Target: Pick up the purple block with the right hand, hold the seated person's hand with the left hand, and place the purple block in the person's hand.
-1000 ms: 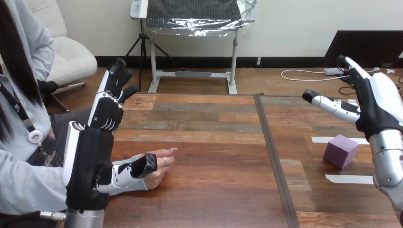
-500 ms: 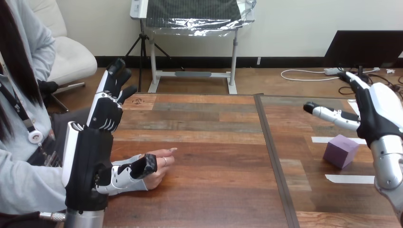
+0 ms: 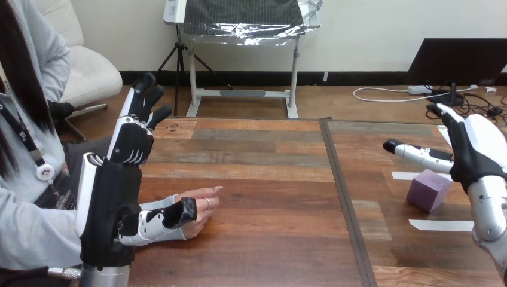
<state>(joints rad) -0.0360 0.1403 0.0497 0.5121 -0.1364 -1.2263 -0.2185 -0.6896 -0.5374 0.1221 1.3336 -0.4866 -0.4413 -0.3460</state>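
bright, even indoor light falls from above on the brown wooden plank worktop [image 3: 269,173], leaving a pale sheen on its far boards and no hard glare. the small purple cube block [image 3: 428,189] shows a lighter top, darker sides and a soft shadow at its base. the right hand [image 3: 475,152] has a brightly lit white shell.

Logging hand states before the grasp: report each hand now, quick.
Left hand: open, fingers straight, thumb over the person's hand.
Right hand: open, holding nothing, apart from the purple block.
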